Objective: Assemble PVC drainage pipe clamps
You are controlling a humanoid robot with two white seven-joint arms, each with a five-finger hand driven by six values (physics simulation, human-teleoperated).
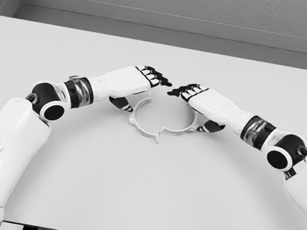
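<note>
The white, ring-shaped plastic pipe clamp point(160, 129) lay partly hidden: its far arc ran beneath the left hand point(137, 84) and the right hand point(203, 103), so whether its 2 halves met there could not be told. Both thumbs stood out from the palms. The picture's bottom edge cut off the left upper arm, and its right edge the right one.

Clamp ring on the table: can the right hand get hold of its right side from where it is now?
Probably yes. The right hand sits directly above the clamp ring's right edge, nothing lies between them, and the left hand keeps to the opposite side. Whether it already touches the ring is unclear.
</note>
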